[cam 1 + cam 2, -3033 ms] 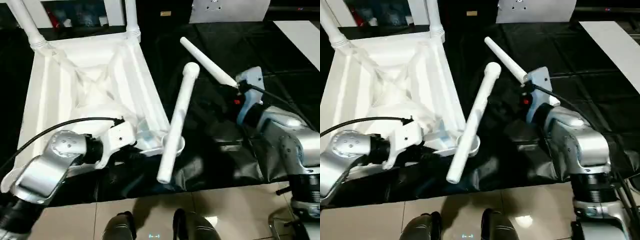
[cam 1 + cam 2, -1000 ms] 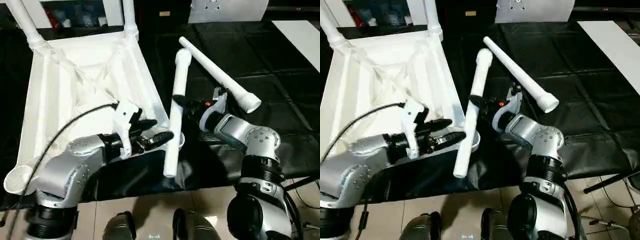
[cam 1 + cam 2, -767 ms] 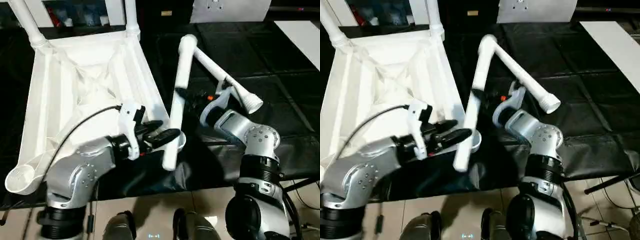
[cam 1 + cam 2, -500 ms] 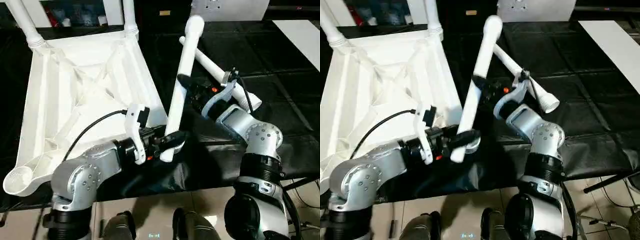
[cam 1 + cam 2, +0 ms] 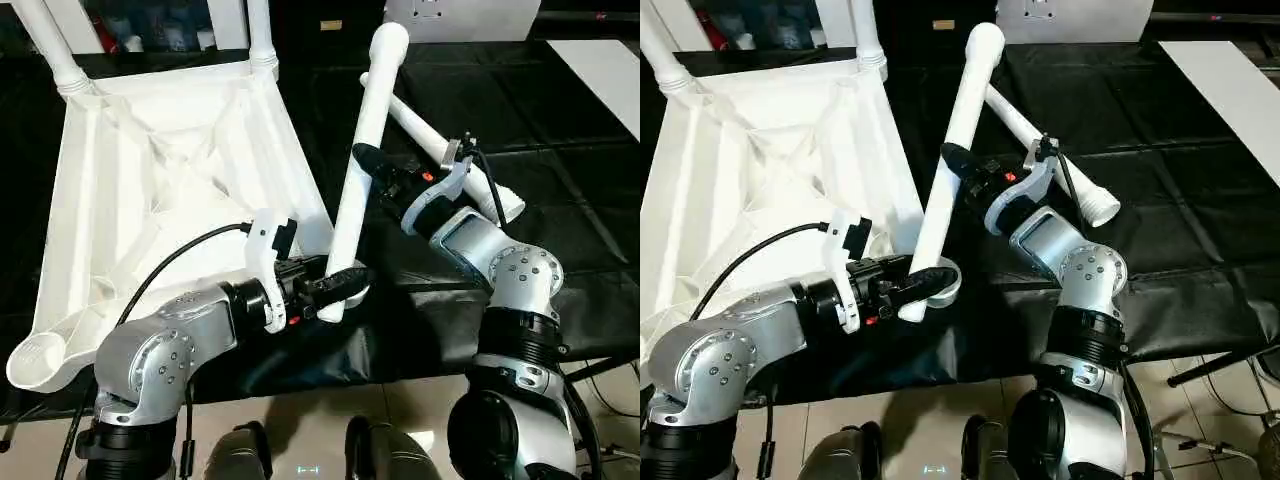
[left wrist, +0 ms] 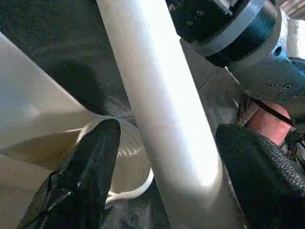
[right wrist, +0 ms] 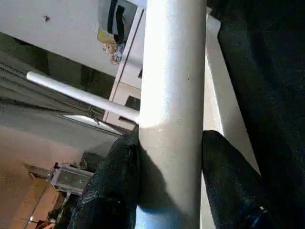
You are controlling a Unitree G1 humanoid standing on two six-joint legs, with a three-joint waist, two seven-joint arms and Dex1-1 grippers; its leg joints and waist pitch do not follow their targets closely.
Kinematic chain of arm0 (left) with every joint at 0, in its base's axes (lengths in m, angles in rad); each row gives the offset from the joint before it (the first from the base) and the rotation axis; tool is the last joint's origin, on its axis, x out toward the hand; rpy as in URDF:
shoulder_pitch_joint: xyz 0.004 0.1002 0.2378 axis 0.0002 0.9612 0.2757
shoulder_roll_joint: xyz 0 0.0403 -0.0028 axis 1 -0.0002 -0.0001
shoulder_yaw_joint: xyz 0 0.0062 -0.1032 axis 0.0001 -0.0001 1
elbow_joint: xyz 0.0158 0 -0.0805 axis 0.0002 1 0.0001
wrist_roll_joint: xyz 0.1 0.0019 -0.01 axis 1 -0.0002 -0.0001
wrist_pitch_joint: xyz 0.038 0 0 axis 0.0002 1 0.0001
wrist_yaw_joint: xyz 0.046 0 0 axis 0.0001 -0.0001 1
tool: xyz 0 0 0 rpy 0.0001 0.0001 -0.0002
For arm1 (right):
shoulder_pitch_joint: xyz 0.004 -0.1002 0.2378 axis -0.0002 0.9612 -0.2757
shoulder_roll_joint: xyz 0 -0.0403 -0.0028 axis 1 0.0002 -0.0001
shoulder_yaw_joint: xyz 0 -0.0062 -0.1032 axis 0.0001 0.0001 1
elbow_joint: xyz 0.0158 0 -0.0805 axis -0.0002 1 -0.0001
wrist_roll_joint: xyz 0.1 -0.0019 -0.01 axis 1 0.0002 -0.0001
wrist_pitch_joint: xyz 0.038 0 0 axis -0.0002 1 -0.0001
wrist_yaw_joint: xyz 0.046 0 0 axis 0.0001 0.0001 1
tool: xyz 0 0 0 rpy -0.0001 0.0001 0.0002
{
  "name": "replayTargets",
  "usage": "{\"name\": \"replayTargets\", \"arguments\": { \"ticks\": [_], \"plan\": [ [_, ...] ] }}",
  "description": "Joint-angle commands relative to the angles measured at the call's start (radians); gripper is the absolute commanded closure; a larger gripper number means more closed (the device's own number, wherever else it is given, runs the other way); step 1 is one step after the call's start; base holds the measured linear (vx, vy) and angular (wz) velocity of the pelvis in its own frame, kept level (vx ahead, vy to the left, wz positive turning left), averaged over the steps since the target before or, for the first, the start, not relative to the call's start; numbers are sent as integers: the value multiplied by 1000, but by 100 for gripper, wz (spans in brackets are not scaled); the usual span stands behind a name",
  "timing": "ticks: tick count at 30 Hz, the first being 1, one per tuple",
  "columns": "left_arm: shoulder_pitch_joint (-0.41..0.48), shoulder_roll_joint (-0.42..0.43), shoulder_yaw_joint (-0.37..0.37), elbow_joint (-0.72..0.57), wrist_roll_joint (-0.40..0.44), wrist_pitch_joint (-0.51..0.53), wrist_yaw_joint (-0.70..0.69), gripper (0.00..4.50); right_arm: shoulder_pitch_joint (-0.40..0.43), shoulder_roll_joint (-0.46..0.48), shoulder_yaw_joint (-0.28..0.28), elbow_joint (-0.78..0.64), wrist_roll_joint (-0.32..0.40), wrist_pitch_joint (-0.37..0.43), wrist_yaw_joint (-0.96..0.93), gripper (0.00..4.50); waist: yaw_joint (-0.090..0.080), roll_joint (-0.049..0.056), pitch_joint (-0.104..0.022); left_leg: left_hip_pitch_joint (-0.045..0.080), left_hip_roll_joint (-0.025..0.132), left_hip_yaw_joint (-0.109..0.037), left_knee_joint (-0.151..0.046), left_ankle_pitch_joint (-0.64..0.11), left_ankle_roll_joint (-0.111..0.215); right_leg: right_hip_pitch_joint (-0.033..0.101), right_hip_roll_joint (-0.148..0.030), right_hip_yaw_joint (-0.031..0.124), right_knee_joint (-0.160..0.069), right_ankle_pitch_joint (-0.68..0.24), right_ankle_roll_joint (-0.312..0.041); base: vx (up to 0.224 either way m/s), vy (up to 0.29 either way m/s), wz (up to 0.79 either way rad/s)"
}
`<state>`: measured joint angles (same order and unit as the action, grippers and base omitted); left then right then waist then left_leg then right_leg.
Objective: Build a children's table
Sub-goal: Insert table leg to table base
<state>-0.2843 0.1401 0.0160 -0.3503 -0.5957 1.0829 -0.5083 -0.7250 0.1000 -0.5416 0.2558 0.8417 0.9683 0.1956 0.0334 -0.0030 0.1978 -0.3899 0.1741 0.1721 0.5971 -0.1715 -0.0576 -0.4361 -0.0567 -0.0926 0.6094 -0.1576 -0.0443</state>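
The white table top (image 5: 170,170) lies underside up on the left, X ribs showing. Two legs (image 5: 55,55) (image 5: 260,30) stand in its far corner sockets. My right gripper (image 5: 365,165) is shut on a third leg (image 5: 365,150) about halfway along and holds it steeply tilted, top end away from me. The leg's lower end is in the air beside the near right corner socket (image 6: 128,162), which is still empty. My left gripper (image 5: 345,283) is open, one finger on each side of that lower end. The fourth leg (image 5: 450,160) lies on the black cover behind my right arm.
The black-covered worktable (image 5: 560,130) ends just in front of my forearms, with tiled floor (image 5: 300,430) and my feet below. A white panel (image 5: 460,18) stands at the back, and a white surface (image 5: 605,60) lies at the far right.
My right gripper has swung the third leg up from nearly flat to steeply tilted. Its lower end has come to the near right socket, and my left gripper has closed in around it.
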Motion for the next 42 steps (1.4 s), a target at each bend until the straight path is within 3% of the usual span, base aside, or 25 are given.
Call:
{"name": "replayTargets", "arguments": {
  "ticks": [1, 11, 13, 14, 17, 22, 26, 35, 42],
  "plan": [
    [12, 14, -21, -26, -5, -3, 5, 126, 7, -4, 11, -24, 33, -13, 10, 291, 2, 0, -92, 14, 36, -16, -65, -115, 47, 68, -81, 61, -89, -339, -88, 0, 0, 0],
    [13, 41, -38, -34, -5, -14, -5, 126, 9, -9, 15, -22, 42, -19, 7, 291, 1, 1, -90, 13, 37, -17, -66, -117, 42, 68, -81, 61, -88, -330, -93, 0, 0, 0],
    [12, 78, -73, -40, 31, -45, -15, 126, 8, -10, 15, -24, 47, -25, 9, 291, 1, 1, -91, 14, 37, -17, -67, -120, 42, 68, -81, 61, -87, -337, -86, 0, 0, 0],
    [7, 141, -137, -50, 104, -115, -39, 126, 7, -8, 15, -28, 50, -32, 13, 291, 2, 2, -91, 15, 39, -18, -68, -122, 43, 66, -82, 61, -88, -338, -85, 0, 0, 0],
    [-1, 202, -199, -61, 175, -201, -80, 127, 10, -6, 14, -34, 53, -38, 18, 292, 2, 4, -91, 19, 42, -20, -71, -119, 43, 65, -82, 62, -88, -334, -72, 0, 0, 0],
    [-30, 256, -230, -104, 202, -253, -127, 129, 23, 3, 12, -55, 66, -40, 21, 293, 1, 10, -94, 16, 42, -17, -68, -96, 30, 67, -83, 66, -74, -256, -130, 0, 0, 0],
    [-29, 299, -270, -102, 234, -299, -129, 129, 29, 4, 21, -61, 71, -46, 23, 293, 1, 10, -91, 16, 42, -18, -70, -116, 24, 69, -84, 66, -78, -277, -135, 0, 0, 0],
    [-48, 352, -304, -47, 379, -445, -98, 129, 62, -7, 67, -83, 43, -70, 42, 293, 1, 11, -92, 17, 43, -18, -70, -124, 17, 68, -85, 67, -79, -285, -136, 0, 0, 0],
    [-58, 368, -255, 3, 426, -530, -72, 129, 96, -5, 95, -105, 37, -86, 55, 293, 1, 12, -93, 15, 44, -18, -70, -122, 11, 71, -87, 69, -75, -261, -158, 0, 0, 0]
  ]
}}
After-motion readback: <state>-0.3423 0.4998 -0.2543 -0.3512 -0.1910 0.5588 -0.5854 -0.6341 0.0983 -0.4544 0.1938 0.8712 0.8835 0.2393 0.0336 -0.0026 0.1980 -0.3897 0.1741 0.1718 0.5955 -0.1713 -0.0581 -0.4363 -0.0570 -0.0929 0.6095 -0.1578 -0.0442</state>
